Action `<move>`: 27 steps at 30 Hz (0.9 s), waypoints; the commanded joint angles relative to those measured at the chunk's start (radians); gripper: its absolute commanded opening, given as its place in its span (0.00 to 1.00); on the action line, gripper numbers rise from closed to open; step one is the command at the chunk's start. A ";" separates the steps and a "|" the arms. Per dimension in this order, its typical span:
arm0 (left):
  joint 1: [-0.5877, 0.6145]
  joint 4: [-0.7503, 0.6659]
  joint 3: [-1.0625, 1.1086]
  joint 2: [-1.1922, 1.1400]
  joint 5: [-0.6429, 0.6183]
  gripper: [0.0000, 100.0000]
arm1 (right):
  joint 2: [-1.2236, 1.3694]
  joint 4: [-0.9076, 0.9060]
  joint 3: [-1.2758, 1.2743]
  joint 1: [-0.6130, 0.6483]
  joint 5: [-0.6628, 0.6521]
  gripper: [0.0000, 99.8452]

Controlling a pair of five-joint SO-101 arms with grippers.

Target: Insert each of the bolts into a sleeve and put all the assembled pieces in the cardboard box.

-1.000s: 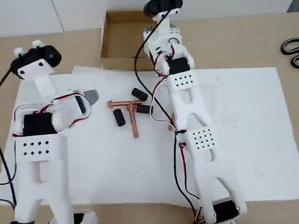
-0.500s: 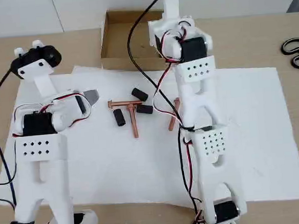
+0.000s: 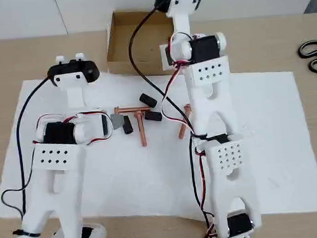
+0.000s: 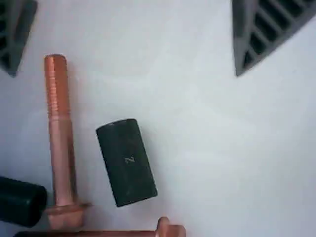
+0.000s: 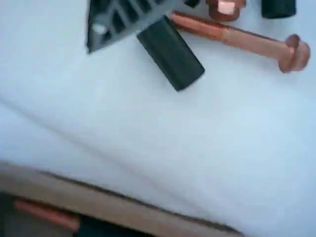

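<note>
My left gripper point(image 4: 126, 71) hangs wide open and empty above the sleeve point(image 4: 126, 162). I'd centre it first, clear of the bolt point(image 4: 59, 138) just beside.

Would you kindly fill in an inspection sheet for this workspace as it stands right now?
Surface: white sheet on a wooden table.
Job's things: three copper bolts and three black sleeves lie unassembled on the sheet; cardboard box at its far edge.
Clutter: scissors on the table.
Grippers: left gripper above a sleeve, jaws open; right gripper near the box.
Cables: black cable runs over the sheet beside the sleeves.
Surroundings: pale wall.
</note>
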State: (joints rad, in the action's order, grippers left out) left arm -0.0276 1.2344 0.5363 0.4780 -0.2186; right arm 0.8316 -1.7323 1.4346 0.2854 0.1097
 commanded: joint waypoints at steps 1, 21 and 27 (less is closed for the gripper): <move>-0.006 -0.009 -0.010 0.029 0.023 0.27 | -0.203 -0.019 -0.092 -0.024 -0.005 0.23; 0.097 -0.209 0.068 0.023 0.018 0.27 | -0.776 0.018 -1.160 -0.130 -0.009 0.23; 0.133 -0.227 0.073 0.021 0.021 0.27 | -0.578 0.090 -1.152 -0.183 -0.011 0.23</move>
State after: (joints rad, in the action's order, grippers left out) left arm 0.0997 1.0319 0.6145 0.4780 -0.2002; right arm 0.1857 -1.6740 0.2762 0.1135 0.1097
